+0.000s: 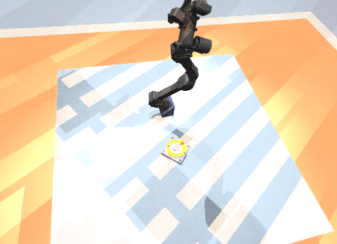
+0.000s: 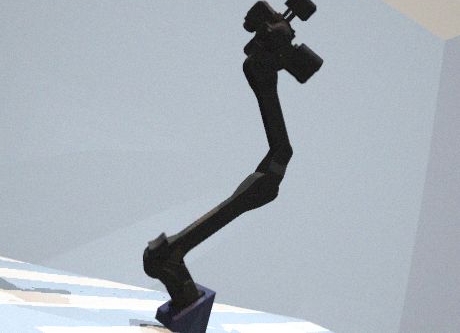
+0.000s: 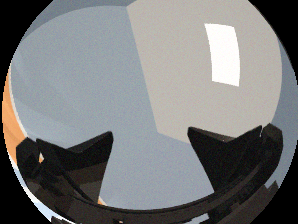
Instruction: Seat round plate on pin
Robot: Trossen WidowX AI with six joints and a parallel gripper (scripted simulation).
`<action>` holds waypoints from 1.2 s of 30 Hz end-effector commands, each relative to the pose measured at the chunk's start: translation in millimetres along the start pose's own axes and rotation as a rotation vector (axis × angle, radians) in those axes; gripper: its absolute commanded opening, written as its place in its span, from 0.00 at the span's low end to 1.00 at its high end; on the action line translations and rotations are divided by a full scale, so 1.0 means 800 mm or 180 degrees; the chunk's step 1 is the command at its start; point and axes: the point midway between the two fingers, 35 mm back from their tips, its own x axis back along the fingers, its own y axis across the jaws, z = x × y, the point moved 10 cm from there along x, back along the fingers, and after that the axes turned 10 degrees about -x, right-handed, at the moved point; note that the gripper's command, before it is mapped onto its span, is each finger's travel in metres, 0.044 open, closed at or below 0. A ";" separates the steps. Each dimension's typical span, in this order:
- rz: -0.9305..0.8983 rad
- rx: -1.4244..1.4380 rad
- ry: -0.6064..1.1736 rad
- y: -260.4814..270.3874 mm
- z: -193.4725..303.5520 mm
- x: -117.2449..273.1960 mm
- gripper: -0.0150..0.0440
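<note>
Claw (image 3: pixel 149 156) raised high above the bench (image 1: pixel 110 196), fingers spread wide, grasping nothing. Wrist view: only wall and ceiling between the two dark fingertips. Top view alone: round yellow-rimmed plate (image 1: pixel 176 147) with orange tab (image 1: pixel 182 141) on a square grey base (image 1: pixel 172 156), well apart from the black jointed arm (image 1: pixel 187 69). Nothing between.

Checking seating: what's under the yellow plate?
In the top view the plate lies on a square grey base, base corners showing around it. The pin and the gap beneath the plate are covered, too small to judge.
</note>
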 end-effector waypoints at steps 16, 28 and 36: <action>-0.1223 -0.0251 -0.1603 0.215 -0.213 -0.018 0.25; -0.2671 -0.0855 -0.2711 0.351 -0.327 0.091 0.25; -0.3878 -0.1131 -0.3561 0.399 -0.374 0.228 0.25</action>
